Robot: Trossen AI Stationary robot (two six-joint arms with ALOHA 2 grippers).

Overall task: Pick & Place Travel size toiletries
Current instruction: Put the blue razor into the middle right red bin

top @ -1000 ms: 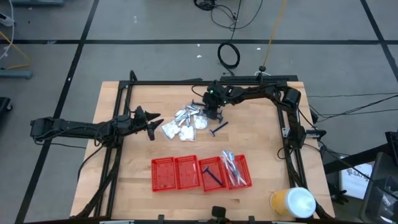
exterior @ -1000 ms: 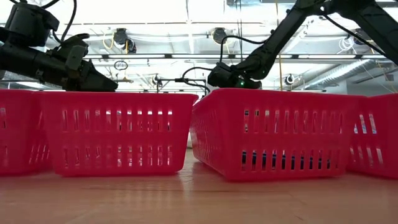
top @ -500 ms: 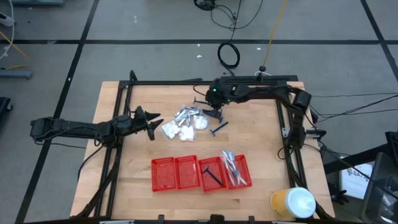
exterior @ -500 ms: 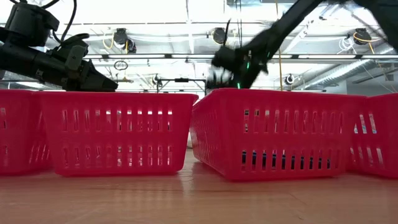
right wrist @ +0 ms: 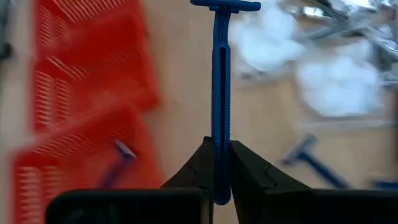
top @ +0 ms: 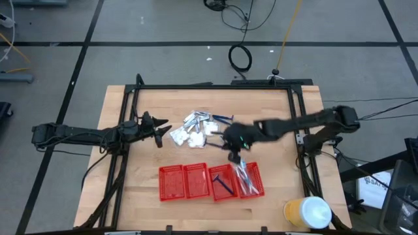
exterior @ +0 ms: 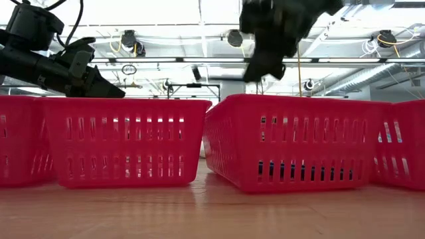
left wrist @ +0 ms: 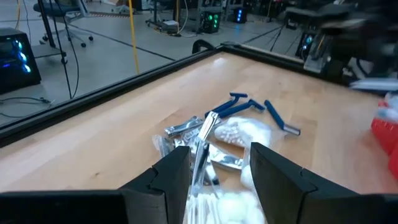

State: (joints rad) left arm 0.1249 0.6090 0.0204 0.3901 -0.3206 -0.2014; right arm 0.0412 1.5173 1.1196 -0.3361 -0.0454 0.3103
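Right gripper smeared by blur from above. Red baskets hide the table and toiletries in low view.

Right gripper lifted a blue razor from the pile; moved toward the baskets.

Bright ceiling glare washes the low view, while motion blur smears the right arm and baskets.

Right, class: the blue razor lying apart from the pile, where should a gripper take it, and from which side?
Probably mid-handle on the blue razor, coming from above, jaws across its width: it lies flat on the table, its thin handle clear of the pile.
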